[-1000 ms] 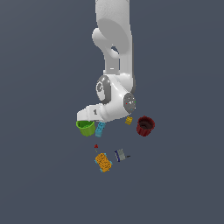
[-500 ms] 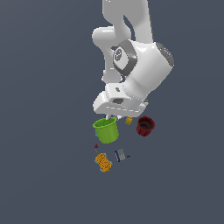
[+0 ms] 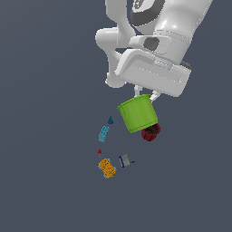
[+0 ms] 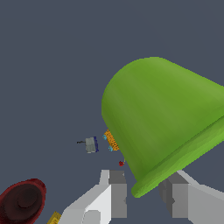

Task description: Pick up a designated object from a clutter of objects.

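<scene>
The lime-green cup hangs in my gripper, lifted off the grey floor and tilted. In the wrist view the cup fills most of the frame, and my two fingers sit on either side of its rim, standing well apart with the rim in the wide gap between them.

In the exterior view the dark red cup sits at about four o'clock from the green one, partly hidden behind it. At about eight o'clock lies the light-blue brick, with a tiny blue piece just above it. Farther off toward seven o'clock are a tiny red piece, the orange block and the grey-blue box.
</scene>
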Controlling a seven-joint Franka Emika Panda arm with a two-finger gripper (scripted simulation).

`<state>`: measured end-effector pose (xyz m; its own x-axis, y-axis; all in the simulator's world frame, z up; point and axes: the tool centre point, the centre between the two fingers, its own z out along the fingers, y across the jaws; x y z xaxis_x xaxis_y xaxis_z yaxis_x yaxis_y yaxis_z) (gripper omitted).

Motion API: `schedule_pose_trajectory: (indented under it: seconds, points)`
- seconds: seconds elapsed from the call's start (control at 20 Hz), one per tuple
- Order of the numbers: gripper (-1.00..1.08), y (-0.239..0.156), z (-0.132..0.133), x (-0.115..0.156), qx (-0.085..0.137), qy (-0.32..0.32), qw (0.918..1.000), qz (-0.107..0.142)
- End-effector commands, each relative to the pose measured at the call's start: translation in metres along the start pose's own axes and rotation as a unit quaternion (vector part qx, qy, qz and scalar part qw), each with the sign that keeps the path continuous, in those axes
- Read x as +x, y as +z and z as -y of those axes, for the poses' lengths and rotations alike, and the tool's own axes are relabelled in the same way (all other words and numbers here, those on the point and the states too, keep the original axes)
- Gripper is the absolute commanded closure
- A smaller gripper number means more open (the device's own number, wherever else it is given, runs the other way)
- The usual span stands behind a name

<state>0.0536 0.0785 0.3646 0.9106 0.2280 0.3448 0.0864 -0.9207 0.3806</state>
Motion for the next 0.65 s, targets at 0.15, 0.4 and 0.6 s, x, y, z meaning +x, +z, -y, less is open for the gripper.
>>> schedule_pose_trajectory:
  seconds: [0.15, 0.4, 0.6]
  points:
    - [1.08, -0.049, -0.001, 0.017, 0.010, 0.028, 0.9978, -0.059]
    - [1.08, -0.071, -0.002, 0.022, 0.013, 0.040, 0.9954, -0.086]
    - [1.08, -0.075, -0.002, 0.023, 0.014, 0.042, 0.9949, -0.091]
